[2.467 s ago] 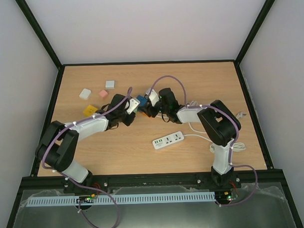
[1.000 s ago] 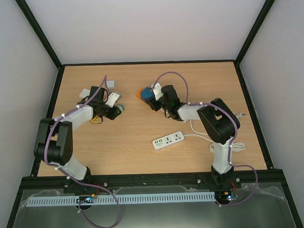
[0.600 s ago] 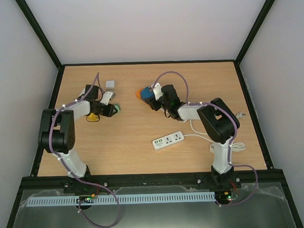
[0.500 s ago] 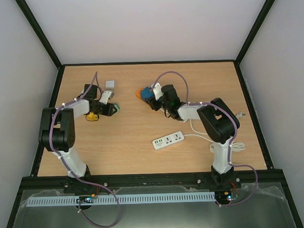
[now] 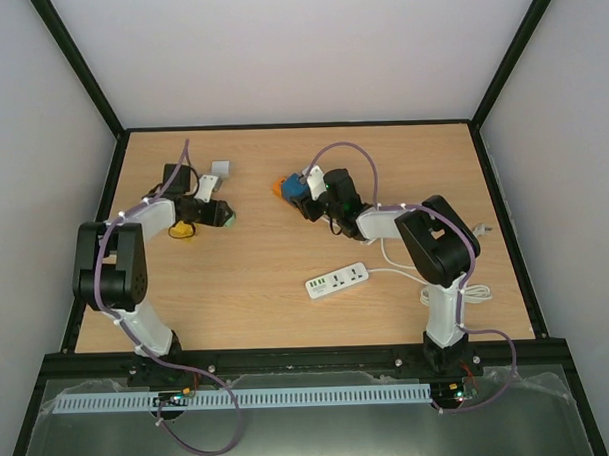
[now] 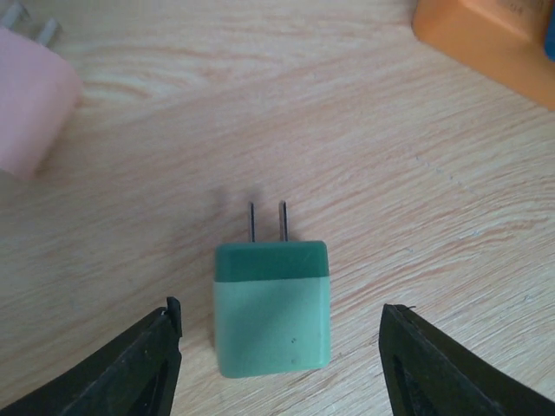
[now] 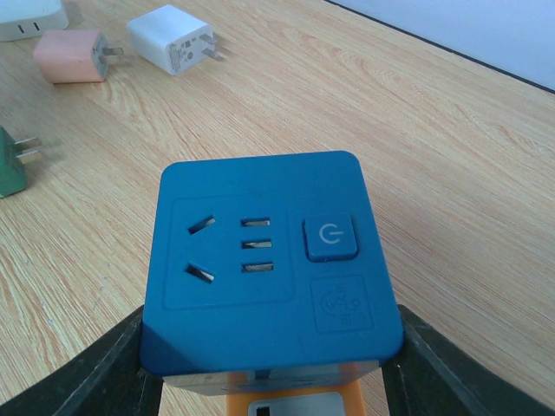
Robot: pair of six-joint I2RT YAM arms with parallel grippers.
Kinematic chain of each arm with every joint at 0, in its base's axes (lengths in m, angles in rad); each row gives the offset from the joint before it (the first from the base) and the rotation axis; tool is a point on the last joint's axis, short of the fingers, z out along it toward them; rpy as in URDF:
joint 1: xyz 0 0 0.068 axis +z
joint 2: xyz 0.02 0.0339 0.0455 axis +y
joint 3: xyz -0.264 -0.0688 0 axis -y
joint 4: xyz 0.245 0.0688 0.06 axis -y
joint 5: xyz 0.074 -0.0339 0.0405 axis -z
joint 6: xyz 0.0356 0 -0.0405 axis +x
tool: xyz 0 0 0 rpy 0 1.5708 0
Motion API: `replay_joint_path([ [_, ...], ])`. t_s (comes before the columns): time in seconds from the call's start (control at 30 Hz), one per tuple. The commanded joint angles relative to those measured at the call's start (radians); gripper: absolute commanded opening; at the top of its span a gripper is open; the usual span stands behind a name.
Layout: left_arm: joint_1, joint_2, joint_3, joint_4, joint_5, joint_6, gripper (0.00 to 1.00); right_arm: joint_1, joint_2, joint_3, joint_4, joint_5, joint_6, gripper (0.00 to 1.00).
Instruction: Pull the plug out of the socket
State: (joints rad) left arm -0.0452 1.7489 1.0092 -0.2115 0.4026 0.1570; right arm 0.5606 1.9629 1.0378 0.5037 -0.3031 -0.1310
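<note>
The green plug [image 6: 272, 308] lies flat on the wooden table with its two prongs pointing away, free of the socket. My left gripper [image 6: 279, 305] is open, one finger on each side of the plug with a gap on both sides. In the top view this gripper [image 5: 216, 213] is at the far left of the table, with the plug [image 5: 227, 220] at its tip. The socket [image 7: 264, 260] is a blue cube on an orange base, and its slots are empty. My right gripper [image 7: 273, 368] is shut on its sides, at the table's middle back [image 5: 305, 193].
A pink plug [image 6: 30, 104] and the socket's orange base [image 6: 486, 39] lie close beyond the green plug. A white plug [image 7: 173, 39] rests further off. A white power strip [image 5: 338, 280] with its cable lies at front centre right. A grey square [image 5: 220, 168] sits at back left.
My left gripper carried the green plug leftward away from the socket, set it on the table and opened. The right gripper has kept still on the socket.
</note>
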Motion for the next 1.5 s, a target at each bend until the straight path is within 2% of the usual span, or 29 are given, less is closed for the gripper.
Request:
replay_joint_path([
  [0.0,0.005,-0.065,0.006,0.022,-0.032,0.005,0.66,-0.004,0.059,-0.021,-0.173,-0.010,-0.040,0.02],
  [0.2,-0.009,-0.123,0.002,0.010,-0.042,0.055,0.78,-0.004,0.048,-0.033,-0.175,-0.068,-0.056,0.02],
  [0.33,-0.022,-0.161,-0.003,0.002,-0.051,0.065,0.81,-0.004,0.038,-0.041,-0.176,-0.115,-0.063,0.03],
  [0.53,-0.046,-0.215,-0.009,-0.014,-0.071,0.096,0.99,-0.002,0.035,-0.037,-0.214,-0.202,-0.095,0.03],
  [0.8,-0.064,-0.281,-0.014,-0.047,-0.045,0.165,1.00,0.002,0.037,-0.033,-0.298,-0.317,-0.205,0.05],
  [1.23,-0.089,-0.279,0.013,-0.143,0.046,0.260,1.00,0.022,0.037,-0.035,-0.376,-0.370,-0.321,0.12],
  [1.3,-0.093,-0.276,0.016,-0.160,0.051,0.277,1.00,0.022,0.036,-0.033,-0.383,-0.380,-0.324,0.18],
  [1.47,-0.106,-0.263,0.043,-0.193,0.062,0.302,1.00,0.022,0.041,-0.011,-0.404,-0.397,-0.313,0.48],
])
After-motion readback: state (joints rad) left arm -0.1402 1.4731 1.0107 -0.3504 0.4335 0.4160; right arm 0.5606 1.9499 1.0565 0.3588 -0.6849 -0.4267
